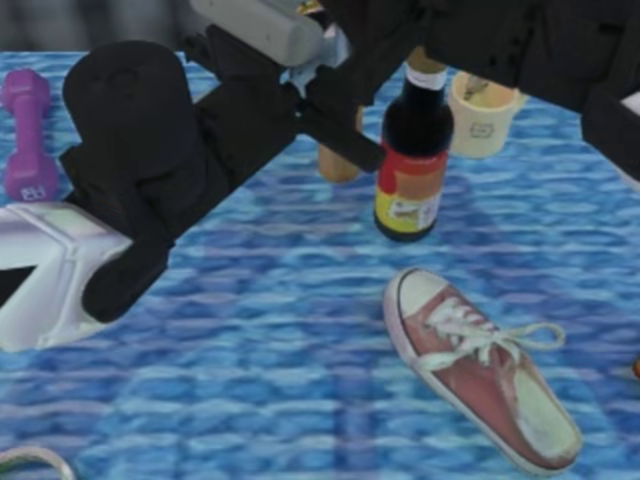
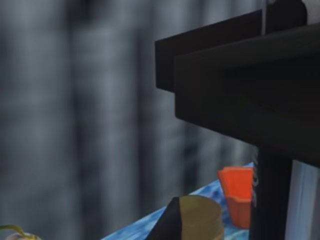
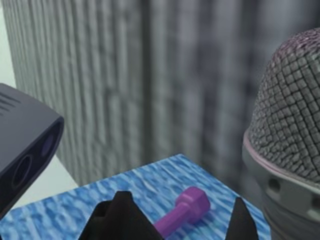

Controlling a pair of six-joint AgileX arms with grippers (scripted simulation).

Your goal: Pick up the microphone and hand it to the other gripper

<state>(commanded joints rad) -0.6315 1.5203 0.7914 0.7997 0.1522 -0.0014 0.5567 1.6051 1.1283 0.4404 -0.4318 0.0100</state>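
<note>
Table: a flat table (image 1: 300,330) covered in a rippled blue pattern.
Left arm: the bulky black left arm (image 1: 150,150), with a white segment and a grey capsule-shaped part, reaches from the table's left side up toward the far middle.
Left gripper: the black left gripper (image 1: 340,130) sits at the far middle, just in front of the bottle's left side. Its grip, and what it may have hold of, cannot be told.
Right arm: the black right arm (image 1: 520,40), with a white segment, comes in across the far right and meets the left arm.
Right gripper: the black right gripper (image 3: 180,220) has its pointed fingertips (image 3: 120,210) spread wide apart, with nothing seen clamped between them.
Sneaker: a red canvas sneaker (image 1: 480,380) with white laces and sole lies at the near right.
Bottle: a dark glass bottle (image 1: 412,150) with a red and yellow label stands upright at the far middle.
Dumbbell: a purple dumbbell (image 1: 28,135) lies at the far left.
Cup: a cream cup (image 1: 483,115) stands just right of the bottle.
Cylinder: a tan wooden cylinder (image 1: 338,165) is partly hidden under the left gripper.
Microphone: the slim microphone (image 3: 290,115), with its silver-grey mesh head, is close to the right wrist camera and just beside one fingertip. In the top view it is hidden among the arms.
</note>
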